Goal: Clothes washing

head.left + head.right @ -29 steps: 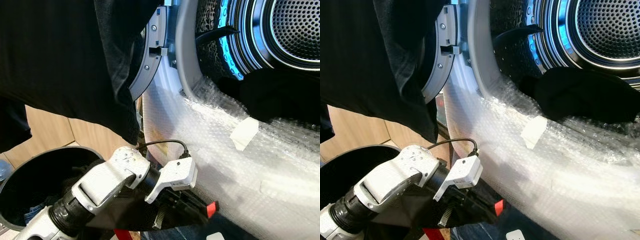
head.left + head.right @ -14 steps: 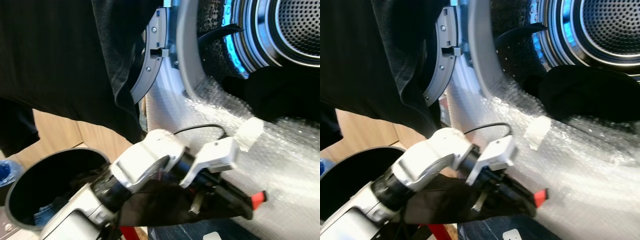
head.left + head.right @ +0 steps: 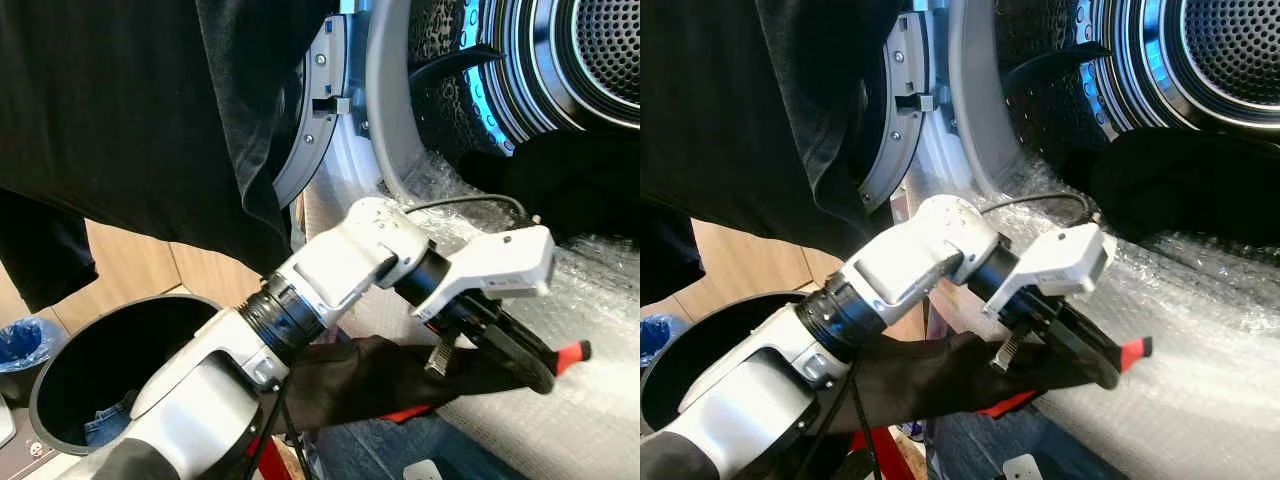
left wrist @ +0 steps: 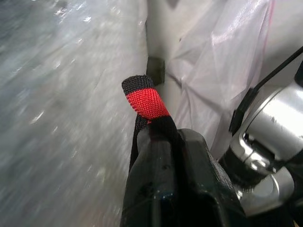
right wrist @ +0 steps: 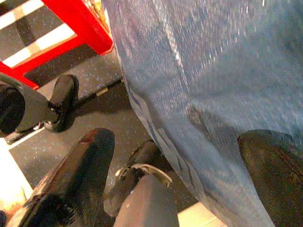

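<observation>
left eye view: left gripper, fingers clamped on a dark garment that trails back beneath its wrist, points right and slightly down across the bubble-wrapped sill, the drum opening lying above; right gripper's state cannot be told.

My black left gripper pinches a black garment with a red band, near clear bubble wrap, a blue-lit perforated steel drum, and a black bin.
</observation>
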Robot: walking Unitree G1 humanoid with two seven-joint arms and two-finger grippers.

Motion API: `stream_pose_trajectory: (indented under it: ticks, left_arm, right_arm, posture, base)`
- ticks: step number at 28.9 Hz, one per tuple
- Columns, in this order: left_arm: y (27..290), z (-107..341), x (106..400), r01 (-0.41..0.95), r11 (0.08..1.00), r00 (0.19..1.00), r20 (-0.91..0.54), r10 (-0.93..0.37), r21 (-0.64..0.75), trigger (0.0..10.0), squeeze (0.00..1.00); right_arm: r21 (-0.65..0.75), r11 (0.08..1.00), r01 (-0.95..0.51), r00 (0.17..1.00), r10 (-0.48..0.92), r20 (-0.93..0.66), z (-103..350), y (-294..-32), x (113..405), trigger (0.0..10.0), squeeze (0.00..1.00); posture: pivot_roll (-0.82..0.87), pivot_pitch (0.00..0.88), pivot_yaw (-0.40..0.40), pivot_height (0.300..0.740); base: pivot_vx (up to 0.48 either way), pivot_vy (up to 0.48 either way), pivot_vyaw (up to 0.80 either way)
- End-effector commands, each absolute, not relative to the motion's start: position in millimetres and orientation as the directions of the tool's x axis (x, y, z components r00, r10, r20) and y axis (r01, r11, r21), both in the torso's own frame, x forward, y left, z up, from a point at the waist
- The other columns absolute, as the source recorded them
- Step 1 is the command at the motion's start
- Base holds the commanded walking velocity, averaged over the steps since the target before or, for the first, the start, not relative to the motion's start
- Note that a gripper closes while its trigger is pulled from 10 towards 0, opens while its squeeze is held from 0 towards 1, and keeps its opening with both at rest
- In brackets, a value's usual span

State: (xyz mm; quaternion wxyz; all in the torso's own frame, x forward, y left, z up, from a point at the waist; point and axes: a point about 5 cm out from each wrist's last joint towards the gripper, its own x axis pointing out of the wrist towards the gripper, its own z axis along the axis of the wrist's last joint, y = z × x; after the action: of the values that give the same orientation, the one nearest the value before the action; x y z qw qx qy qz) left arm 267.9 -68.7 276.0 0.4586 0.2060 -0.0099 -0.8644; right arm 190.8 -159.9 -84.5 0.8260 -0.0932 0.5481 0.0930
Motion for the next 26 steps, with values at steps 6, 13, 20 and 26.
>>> stream_pose_trajectory:
  ticks: [6,13,20,26]
  left_arm:
    - [-43.9,266.1,259.0,0.846,-0.491,-0.445,-0.231,-0.865,0.209,0.0,0.00]
    - [0.8,270.8,248.6,0.917,-0.379,-0.365,-0.125,-0.923,0.123,0.0,0.00]
    - [46.6,251.9,230.8,0.973,-0.230,-0.225,-0.097,-0.969,0.034,0.0,0.00]
    - [74.0,233.4,232.9,0.998,0.065,0.067,-0.106,-0.992,0.023,0.0,0.00]
  right_arm:
    - [-0.005,0.962,-0.274,0.449,0.123,-0.885,-77.1,-154.6,204.8,10.0,0.00]
    - [-0.003,0.956,-0.292,0.445,0.133,-0.886,-77.1,-158.9,204.2,10.0,0.00]
    - [0.030,0.951,-0.309,0.498,0.188,-0.846,-68.9,-147.0,218.7,10.0,0.00]
    - [0.035,0.939,-0.341,0.491,0.210,-0.845,-68.7,-148.9,218.1,10.0,0.00]
  posture:
    - [0.18,0.000,0.020,0.740]
    - [0.24,0.000,0.013,0.740]
    - [0.23,0.000,0.022,0.740]
    - [0.23,0.000,0.012,0.740]
  base:
    - [0.000,0.000,0.00]
    - [0.000,0.000,0.00]
    - [0.000,0.000,0.00]
    - [0.000,0.000,0.00]
